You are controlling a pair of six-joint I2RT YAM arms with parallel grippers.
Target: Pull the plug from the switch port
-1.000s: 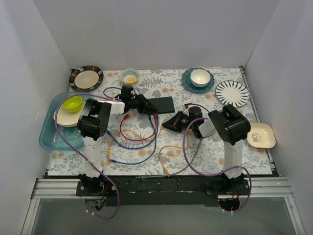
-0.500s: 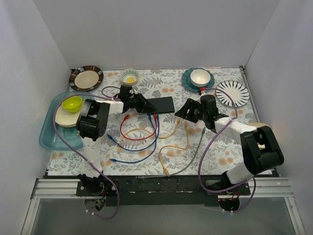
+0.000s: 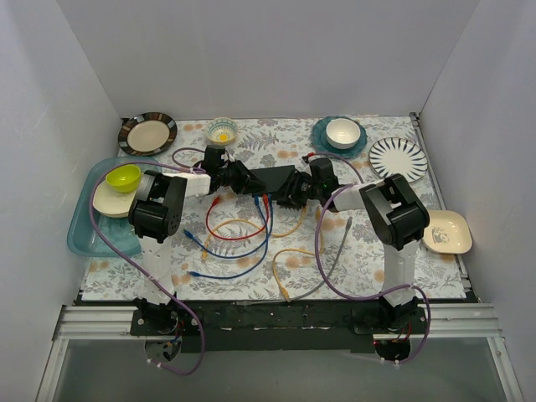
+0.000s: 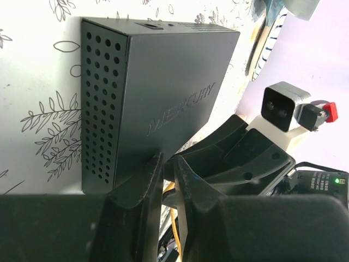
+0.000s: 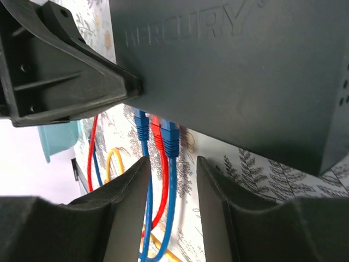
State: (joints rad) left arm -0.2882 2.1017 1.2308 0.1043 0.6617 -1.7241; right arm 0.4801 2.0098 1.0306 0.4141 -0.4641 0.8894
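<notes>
Left claw (image 4: 168, 164): fingers almost together, tips at the switch (image 4: 174, 71) edge; its ports are hidden here.
Right claw (image 5: 173, 161): fingers apart, straddling a blue plug (image 5: 170, 137); indistinct from overhead.

Bright, even light; foreground blurred.

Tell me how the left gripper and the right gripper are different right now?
The left gripper is almost shut, with only a thin slit between its fingers. The right gripper is open. The left gripper touches a corner of the switch. The right gripper straddles the blue and red cables just below their plugs. Both are black, and both are up close to the switch.
</notes>
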